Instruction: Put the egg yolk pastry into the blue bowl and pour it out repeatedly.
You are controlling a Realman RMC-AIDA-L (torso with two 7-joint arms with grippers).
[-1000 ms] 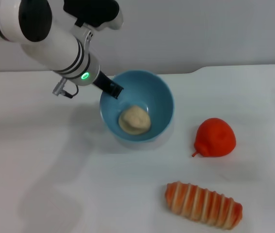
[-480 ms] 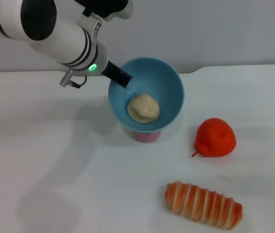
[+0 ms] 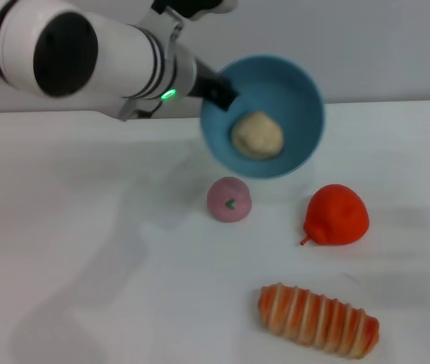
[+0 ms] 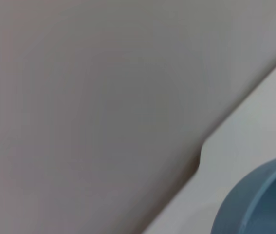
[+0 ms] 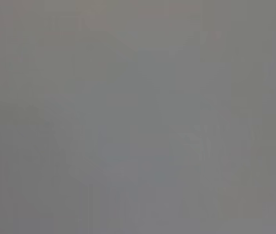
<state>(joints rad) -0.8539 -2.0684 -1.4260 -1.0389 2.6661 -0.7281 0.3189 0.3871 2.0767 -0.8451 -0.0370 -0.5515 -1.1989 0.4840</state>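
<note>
Left gripper: jaws pinching the blue bowl rim, bowl lifted and tilted.
Egg yolk pastry: inside bowl.
Pink ball: on table, below bowl.

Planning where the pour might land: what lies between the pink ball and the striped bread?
Nothing: in the head view, bare white table separates the pink ball from the striped bread.
</note>
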